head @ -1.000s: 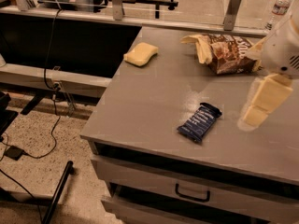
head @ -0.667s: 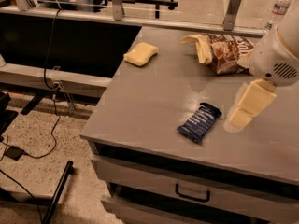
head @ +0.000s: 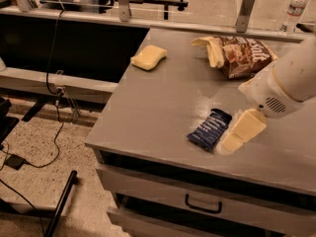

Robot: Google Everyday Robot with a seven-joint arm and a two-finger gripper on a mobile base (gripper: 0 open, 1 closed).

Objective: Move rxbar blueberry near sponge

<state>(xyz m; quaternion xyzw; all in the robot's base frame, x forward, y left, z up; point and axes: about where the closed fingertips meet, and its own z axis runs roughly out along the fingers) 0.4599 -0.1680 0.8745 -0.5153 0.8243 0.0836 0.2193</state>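
Where the white arm [head: 284, 85] ends, the yellow gripper [head: 242, 132] hangs low over the counter [head: 158, 107], near the front edge on the right side. I cannot tell if its jaws are apart or together. I see nothing held in them. The tip points down and to the left.

Just beside it, on the left, lies the bar [head: 210, 128]. It is dark blue, flat on the counter, and turned at a slant. The tip is very close to the bar's right side, but I cannot tell if they touch.

Farther back, behind the bar and the arm, a brown chip bag [head: 242, 56] lies on the counter. It has a pale flap at its left end.

The sponge [head: 148, 57] is well apart from the bar, near the back left corner of the counter. It is pale yellow and lies flat. Between the bar and the sponge there is only bare gray counter.

A water bottle [head: 293, 11] stands past the counter at the far right. Under the front edge is a drawer [head: 163, 189] with a dark handle. Black cables [head: 53, 58] run down to the speckled floor on the left.
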